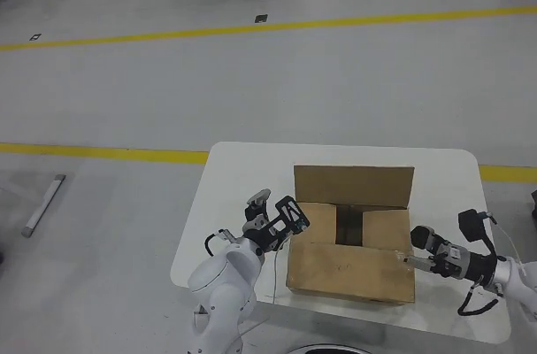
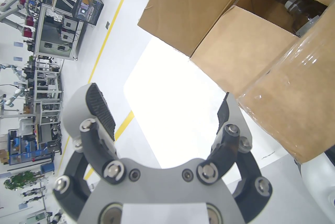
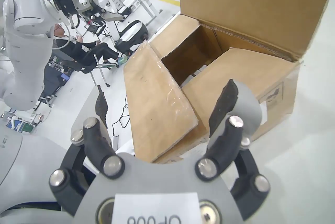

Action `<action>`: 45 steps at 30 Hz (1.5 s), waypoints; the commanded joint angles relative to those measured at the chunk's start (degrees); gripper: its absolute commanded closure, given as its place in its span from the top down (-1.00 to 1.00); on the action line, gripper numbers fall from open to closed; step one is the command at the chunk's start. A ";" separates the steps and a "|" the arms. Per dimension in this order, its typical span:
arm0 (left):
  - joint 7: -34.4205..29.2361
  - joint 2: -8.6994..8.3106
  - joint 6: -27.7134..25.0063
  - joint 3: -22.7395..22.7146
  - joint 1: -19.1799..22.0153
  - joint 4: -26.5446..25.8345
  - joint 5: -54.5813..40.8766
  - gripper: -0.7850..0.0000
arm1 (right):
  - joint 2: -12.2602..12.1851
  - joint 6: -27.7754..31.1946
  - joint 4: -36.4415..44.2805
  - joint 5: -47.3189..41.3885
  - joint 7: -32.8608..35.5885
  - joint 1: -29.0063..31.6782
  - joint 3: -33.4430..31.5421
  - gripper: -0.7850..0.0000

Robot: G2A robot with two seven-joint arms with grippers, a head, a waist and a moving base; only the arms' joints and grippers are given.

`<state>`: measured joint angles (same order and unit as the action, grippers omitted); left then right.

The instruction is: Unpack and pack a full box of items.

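White table (image 1: 241, 177) on grey floor (image 1: 118, 88) crossed by 2 yellow lines (image 1: 118, 152). Cardboard box (image 1: 352, 265), rear flap upright, sits mid-table with tabletop margin all round. Left gripper (image 1: 275, 214) and right gripper (image 1: 420, 250) flank it, both spread wide, empty.

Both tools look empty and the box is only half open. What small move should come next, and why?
Probably ease the left tool, open and beside the box, under the left side flap and fold it outward. Both side flaps lie over the opening, leaving only a narrow gap where a grey-capped item shows; the right tool is open too.
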<state>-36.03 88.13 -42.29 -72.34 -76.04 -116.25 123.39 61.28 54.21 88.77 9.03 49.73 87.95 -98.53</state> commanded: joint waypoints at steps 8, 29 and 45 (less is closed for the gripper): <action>0.00 0.00 0.00 0.00 0.00 0.00 0.00 1.00 | -1.83 -2.57 -3.83 -2.52 2.91 -3.70 3.76 1.00; 0.00 0.00 0.00 0.00 0.00 0.00 0.00 1.00 | -6.82 -2.10 2.79 -3.37 2.45 0.41 8.59 1.00; 0.00 0.00 0.00 0.00 0.00 0.00 0.00 1.00 | -13.35 3.79 11.22 -4.19 -3.45 7.62 8.51 0.99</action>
<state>-36.03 88.13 -42.29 -72.34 -76.04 -116.25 123.39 48.18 58.07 99.10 4.86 46.20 95.16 -89.75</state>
